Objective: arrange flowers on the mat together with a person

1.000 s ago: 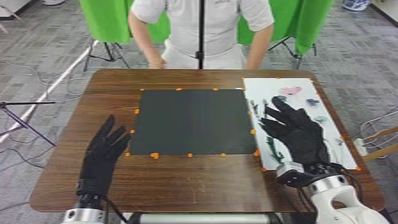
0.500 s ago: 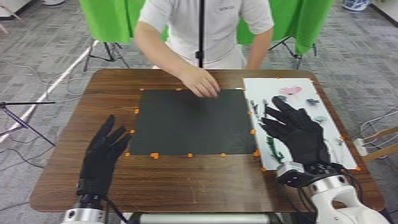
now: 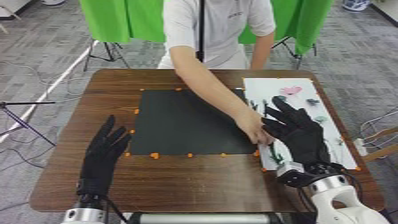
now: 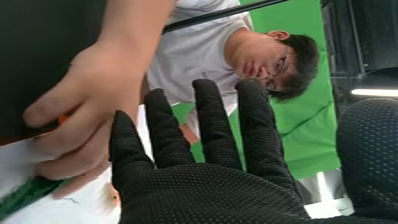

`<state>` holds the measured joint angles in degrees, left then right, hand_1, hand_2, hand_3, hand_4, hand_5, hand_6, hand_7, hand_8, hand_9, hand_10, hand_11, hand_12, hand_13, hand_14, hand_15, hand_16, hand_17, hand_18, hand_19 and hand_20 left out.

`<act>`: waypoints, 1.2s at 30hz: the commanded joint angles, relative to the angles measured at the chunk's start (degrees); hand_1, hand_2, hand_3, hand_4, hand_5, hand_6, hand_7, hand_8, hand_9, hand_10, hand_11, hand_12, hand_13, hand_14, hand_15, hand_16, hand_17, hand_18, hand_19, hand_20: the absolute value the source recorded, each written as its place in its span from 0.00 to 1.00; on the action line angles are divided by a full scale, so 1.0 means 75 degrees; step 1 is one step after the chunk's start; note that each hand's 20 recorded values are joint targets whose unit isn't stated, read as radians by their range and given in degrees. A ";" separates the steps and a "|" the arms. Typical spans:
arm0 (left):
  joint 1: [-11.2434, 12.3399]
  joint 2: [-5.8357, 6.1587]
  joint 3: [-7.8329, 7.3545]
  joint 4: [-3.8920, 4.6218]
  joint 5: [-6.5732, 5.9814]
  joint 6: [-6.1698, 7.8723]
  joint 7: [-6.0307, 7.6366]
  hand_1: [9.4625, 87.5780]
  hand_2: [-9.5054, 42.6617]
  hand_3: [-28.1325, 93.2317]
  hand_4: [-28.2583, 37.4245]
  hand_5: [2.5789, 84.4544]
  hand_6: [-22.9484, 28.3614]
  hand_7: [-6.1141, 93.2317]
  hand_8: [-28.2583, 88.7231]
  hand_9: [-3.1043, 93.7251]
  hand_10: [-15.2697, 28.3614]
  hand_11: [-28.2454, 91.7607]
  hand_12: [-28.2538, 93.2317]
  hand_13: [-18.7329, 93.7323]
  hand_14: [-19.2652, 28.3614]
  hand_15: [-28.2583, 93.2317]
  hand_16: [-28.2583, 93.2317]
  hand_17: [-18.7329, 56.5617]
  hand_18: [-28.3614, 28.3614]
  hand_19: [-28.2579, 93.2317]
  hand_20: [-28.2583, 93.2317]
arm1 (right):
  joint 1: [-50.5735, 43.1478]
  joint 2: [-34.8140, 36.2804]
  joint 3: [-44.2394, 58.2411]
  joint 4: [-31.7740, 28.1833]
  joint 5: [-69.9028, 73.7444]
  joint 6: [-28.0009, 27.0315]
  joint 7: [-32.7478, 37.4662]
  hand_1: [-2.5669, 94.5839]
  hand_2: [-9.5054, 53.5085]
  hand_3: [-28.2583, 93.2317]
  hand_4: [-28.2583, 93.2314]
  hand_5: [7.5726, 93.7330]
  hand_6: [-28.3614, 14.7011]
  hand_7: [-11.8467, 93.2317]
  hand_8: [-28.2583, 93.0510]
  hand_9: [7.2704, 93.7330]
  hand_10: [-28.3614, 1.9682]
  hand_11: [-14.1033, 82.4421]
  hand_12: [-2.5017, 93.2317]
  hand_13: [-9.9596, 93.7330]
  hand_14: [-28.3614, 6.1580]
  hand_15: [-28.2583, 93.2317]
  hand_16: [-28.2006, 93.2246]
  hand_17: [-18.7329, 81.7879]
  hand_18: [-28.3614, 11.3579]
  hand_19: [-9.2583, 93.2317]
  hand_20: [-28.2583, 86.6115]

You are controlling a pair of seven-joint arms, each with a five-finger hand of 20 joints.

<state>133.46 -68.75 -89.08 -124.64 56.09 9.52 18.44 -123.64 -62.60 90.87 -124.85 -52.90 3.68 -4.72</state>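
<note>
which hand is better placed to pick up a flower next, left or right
Probably the right hand: it is over the white sheet with the flowers; the left hand is over the wood left of the dark mat.

Person's hand at the left edge of the white sheet, beside the robot's right hand

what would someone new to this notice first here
Probably the person's bare arm, stretched across the dark mat with the hand down at the near left part of the white sheet, right beside the robot's gloved right hand. Next might come the pink flower near the sheet's far end, bright against the white.
</note>
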 commanded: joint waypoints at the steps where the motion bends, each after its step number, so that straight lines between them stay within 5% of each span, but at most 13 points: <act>1: 0.0048 -0.0053 0.0007 0.0035 -0.0012 -0.0007 -0.0082 0.12 0.30 0.85 0.00 0.27 0.44 0.17 0.16 0.31 0.65 0.31 0.33 0.35 0.78 0.41 0.23 0.08 0.87 0.57 0.27 | -0.0077 -0.0011 0.0005 -0.0024 -0.0024 0.0010 -0.0077 0.13 0.39 0.82 0.01 0.34 0.73 0.20 0.15 0.36 0.57 0.19 0.19 0.34 0.25 0.26 0.49 0.18 0.17 0.28 0.38; 36: 0.0042 -0.0082 -0.0007 0.0048 -0.0004 -0.0049 -0.0149 0.13 0.30 0.85 0.00 0.27 0.45 0.17 0.16 0.31 0.65 0.31 0.33 0.35 0.78 0.41 0.23 0.08 0.87 0.57 0.27 | -0.0054 0.0012 -0.0031 -0.0039 -0.0019 0.0055 -0.0034 0.13 0.39 0.82 0.01 0.34 0.73 0.20 0.15 0.36 0.57 0.19 0.19 0.34 0.25 0.26 0.49 0.18 0.17 0.28 0.38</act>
<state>133.45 -68.90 -89.10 -124.64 56.12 9.48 17.81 -123.75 -62.60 90.87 -124.87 -52.91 3.68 -4.60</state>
